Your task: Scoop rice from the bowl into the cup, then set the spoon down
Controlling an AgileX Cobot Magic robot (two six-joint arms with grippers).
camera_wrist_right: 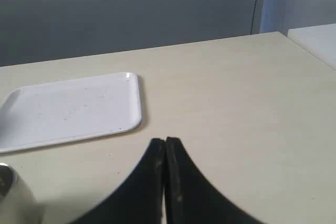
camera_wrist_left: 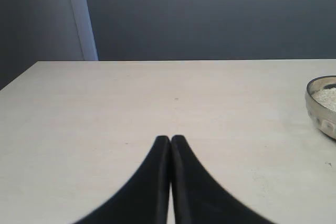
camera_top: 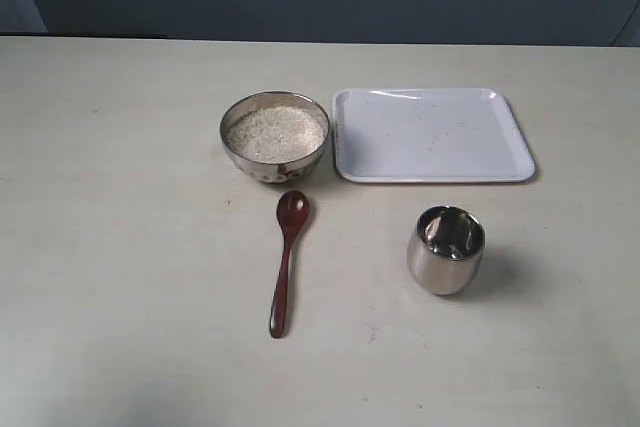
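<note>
**A:** The left gripper [camera_wrist_left: 170,139] is seen with its fingers pressed flat together, tip against tip, over the pale table [camera_wrist_left: 105,108].

**B:** And the right gripper [camera_wrist_right: 164,141] is closed up the same way, its fingertips met on each other.

**A:** The bowl [camera_top: 262,168] is placed near mid-table and is filled with rice [camera_top: 275,132]. A white tray [camera_top: 432,134] is set just beside it on the right.

**B:** The spoon [camera_top: 286,259] is laid flat just in front of the bowl but apart from it. Its oval end is turned toward the bowl and its handle points away.

**A:** The cup [camera_top: 443,265] is stood upright in front of the tray, well right of the spoon. Only reflections can be made out inside it.
</note>
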